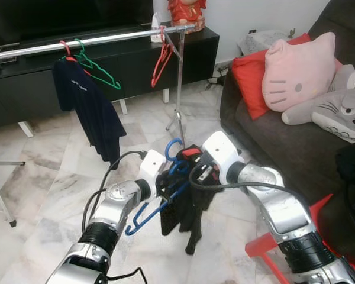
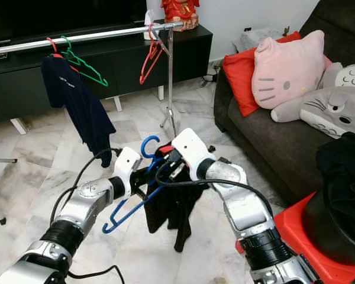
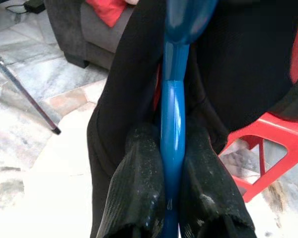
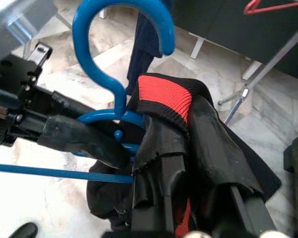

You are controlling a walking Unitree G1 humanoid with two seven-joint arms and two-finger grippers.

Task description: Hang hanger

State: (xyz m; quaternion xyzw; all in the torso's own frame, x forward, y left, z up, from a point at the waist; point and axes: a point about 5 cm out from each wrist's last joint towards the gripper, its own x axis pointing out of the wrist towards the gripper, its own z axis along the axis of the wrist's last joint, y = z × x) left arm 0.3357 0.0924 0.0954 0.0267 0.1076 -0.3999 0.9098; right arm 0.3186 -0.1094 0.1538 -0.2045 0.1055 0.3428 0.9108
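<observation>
We hold the blue hanger (image 1: 160, 204) low before us, hook up, bar slanting down to our left. Our left gripper (image 3: 171, 198) clamps its bar; our right gripper (image 4: 188, 144) pinches the black garment (image 1: 186, 216). The rail (image 1: 94, 40) stands well apart across open floor.

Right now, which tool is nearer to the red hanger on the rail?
Right. The right tool grips the black garment roughly below the red hanger; the left tool, clamping the blue hanger, sits farther left.

Soft, even daylight, faint shadows; head views sharp, left wrist close-up slightly blurred.
</observation>
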